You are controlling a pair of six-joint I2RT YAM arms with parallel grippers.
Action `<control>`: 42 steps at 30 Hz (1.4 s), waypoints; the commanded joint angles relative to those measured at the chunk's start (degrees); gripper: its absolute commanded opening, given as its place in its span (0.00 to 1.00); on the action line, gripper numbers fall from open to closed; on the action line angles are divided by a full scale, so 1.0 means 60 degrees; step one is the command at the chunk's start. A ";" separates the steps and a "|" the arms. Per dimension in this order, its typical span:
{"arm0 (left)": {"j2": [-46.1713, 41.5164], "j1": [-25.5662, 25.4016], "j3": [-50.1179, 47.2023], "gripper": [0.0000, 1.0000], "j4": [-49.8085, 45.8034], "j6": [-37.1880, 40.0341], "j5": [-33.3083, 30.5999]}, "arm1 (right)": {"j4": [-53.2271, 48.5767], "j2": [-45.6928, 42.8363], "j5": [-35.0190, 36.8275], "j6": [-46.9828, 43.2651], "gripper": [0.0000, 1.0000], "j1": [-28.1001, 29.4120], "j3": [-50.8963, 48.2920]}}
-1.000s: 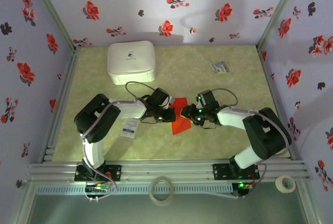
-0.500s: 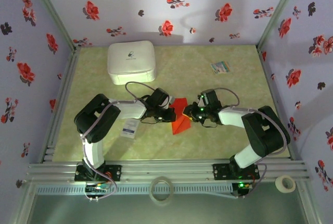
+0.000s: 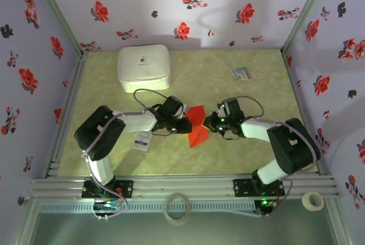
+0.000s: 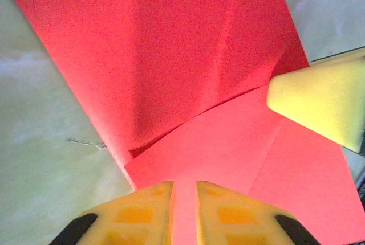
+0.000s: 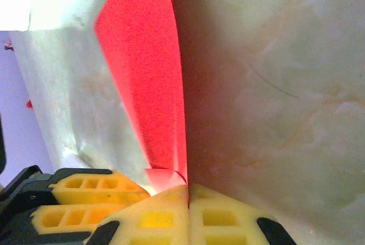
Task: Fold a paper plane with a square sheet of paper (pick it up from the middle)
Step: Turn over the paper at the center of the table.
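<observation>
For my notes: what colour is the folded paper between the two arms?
Plain bright red. The sheet of paper shows best in the left wrist view.

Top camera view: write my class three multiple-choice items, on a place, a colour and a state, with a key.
1. Where on the table does the white box sit?
A. far left corner B. near right corner C. centre
2. What colour is the folded paper?
A. blue B. red C. white
3. How is the right gripper?
A. wide open B. shut on nothing C. shut on the paper
Key: 1 A, the box lies by the back wall on the left; 2 B, it is bright red in every view; 3 C, it is closed with the paper's edge pinched at its tip.
</observation>
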 commanded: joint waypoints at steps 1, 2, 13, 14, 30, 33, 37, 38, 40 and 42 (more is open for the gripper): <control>-0.1057 -0.0056 -0.0216 0.19 -0.0047 0.0030 -0.0555 | -0.0874 -0.1201 0.0572 -0.0684 0.05 0.0044 0.0151; -0.1308 -0.0053 -0.0284 0.21 -0.0068 0.0060 -0.0737 | -0.1297 -0.1489 0.0831 -0.0932 0.05 0.0078 0.0285; -0.4789 -0.0028 -0.1686 0.38 -0.0576 0.1314 -0.4266 | -0.7338 -0.3113 0.5556 -0.3761 0.06 0.1417 0.2876; -0.5037 -0.0010 -0.1855 0.41 -0.0574 0.1449 -0.4519 | -0.7631 -0.3076 0.5930 -0.3891 0.06 0.1549 0.3049; -0.8056 0.0422 -0.3508 1.00 -0.1886 0.1186 -0.7109 | -1.0164 -0.0227 1.2374 -0.3942 0.02 0.4015 0.5130; -0.8986 0.0615 -0.4069 1.00 -0.1747 0.0741 -0.7225 | -1.0063 0.0502 1.2385 -0.3785 0.02 0.4323 0.5378; -1.0153 0.0896 -0.4508 1.00 -0.2105 0.0183 -0.7606 | -0.9853 0.1568 1.1983 -0.3723 0.05 0.4803 0.5803; -1.0368 0.0954 -0.4571 1.00 -0.2191 0.0131 -0.7646 | -0.9807 0.1841 1.1792 -0.3701 0.05 0.4886 0.5933; -1.0758 0.1036 -0.4610 1.00 -0.2423 0.0041 -0.7672 | -0.9750 0.2437 1.1348 -0.3672 0.06 0.5083 0.6288; -1.0932 0.1067 -0.4558 1.00 -0.2672 0.0014 -0.7658 | -0.9595 0.2913 1.0851 -0.3594 0.08 0.5242 0.6611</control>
